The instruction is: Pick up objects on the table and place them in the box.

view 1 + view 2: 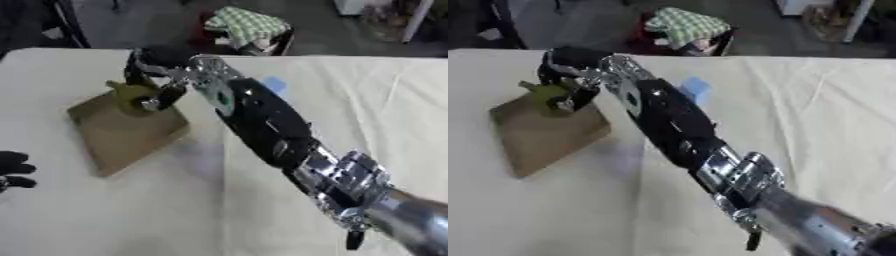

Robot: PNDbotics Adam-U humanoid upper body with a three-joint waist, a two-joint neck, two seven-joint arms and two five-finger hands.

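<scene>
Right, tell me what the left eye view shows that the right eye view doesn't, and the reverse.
Only the left eye view shows the robot's left hand, dark curled fingers at the left edge holding nothing. The right eye view adds nothing of its own. Both show the right hand curled round an olive-green object above the flat brown cardboard box, a small light-blue item behind the arm, and the cream tablecloth.
</scene>
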